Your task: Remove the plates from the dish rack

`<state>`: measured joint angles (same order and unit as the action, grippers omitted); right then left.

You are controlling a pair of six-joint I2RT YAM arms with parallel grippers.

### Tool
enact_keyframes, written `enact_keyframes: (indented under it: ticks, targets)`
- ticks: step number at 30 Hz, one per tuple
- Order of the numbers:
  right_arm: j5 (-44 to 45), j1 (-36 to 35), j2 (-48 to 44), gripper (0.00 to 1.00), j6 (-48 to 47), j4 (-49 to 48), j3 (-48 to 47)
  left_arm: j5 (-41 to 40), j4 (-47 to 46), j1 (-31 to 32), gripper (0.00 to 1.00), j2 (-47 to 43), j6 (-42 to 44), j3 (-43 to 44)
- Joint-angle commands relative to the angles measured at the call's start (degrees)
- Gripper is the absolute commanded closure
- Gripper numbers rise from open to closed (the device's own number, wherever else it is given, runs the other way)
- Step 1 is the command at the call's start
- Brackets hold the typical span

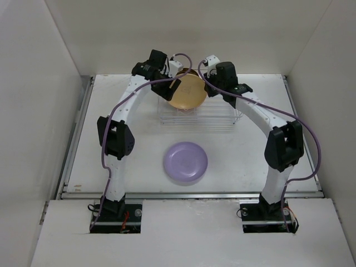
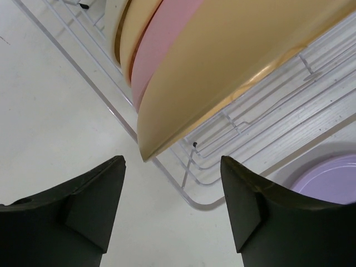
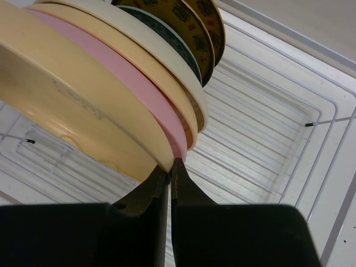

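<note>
Seven plates [image 3: 83, 94] in dish rack [image 3: 267, 139], one lavender plate [image 1: 185, 162] outside, left tool [image 2: 172, 167] released, right tool [image 3: 169, 172] clenched

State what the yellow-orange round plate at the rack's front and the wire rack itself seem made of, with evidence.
The yellow-orange round plate looks like plastic, perhaps melamine: opaque, smooth, soft sheen, thick moulded rim. The silvery-white wire dish rack seems thin metal rod, probably coated: uniform glossy pale surface.
</note>
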<state>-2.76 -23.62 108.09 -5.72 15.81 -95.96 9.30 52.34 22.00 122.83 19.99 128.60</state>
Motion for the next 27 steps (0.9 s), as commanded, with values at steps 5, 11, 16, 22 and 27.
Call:
enact_keyframes:
  ticks: [5,11,16,22,27]
  targets:
    - [-2.5,-0.3,-4.8,1.0,4.0,-4.3,-0.6,1.1,-0.4,-0.5,0.38,-4.5,-0.7,-0.2]
    - [-3.7,-0.3,-4.3,1.0,4.0,-3.7,-0.1,3.4,-5.8,-0.5,0.7,-4.5,-1.3,-1.9]
    - [-3.7,-0.3,-4.3,1.0,4.0,-3.7,-0.1,1.3,-6.6,0.1,0.95,-4.0,-2.1,-1.9]
    - [-4.3,-0.3,-4.3,1.0,4.0,-3.7,0.4,0.6,-7.2,0.1,1.0,-4.0,-3.2,-2.6]
    - [-5.0,-0.3,-4.3,1.0,4.0,-3.7,1.6,-2.7,-9.6,0.1,0.57,-4.0,-3.7,-2.6]
